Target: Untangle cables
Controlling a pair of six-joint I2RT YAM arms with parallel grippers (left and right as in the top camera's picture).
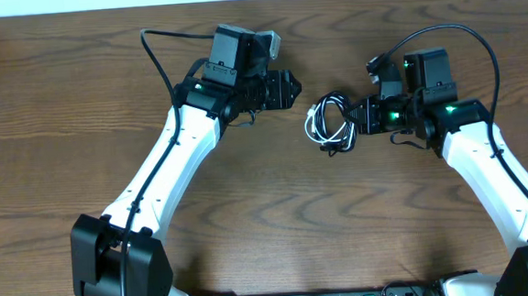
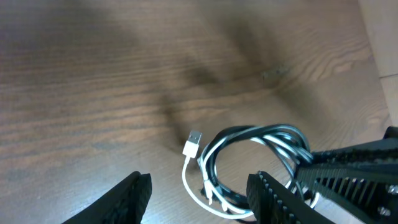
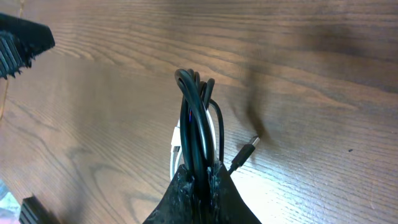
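Observation:
The cables (image 1: 329,122) are a black and a white cord coiled together at the table's middle. My right gripper (image 1: 361,117) is shut on the coil's right side. In the right wrist view the black loops (image 3: 198,118) stand up out of the closed fingers (image 3: 202,177), with the white cord (image 3: 175,152) behind and a black plug (image 3: 249,148) to the right. My left gripper (image 1: 290,89) is open and empty, up-left of the coil. In the left wrist view the coil (image 2: 255,158) and a white USB plug (image 2: 193,144) lie beyond the open jaws (image 2: 199,202).
The wooden table (image 1: 268,221) surrounds the coil. A pale wall edge (image 2: 382,37) shows at the right of the left wrist view. The right gripper's fingers (image 2: 354,165) reach in from the right there. The arms' thicker black wires (image 1: 464,35) arch above both wrists.

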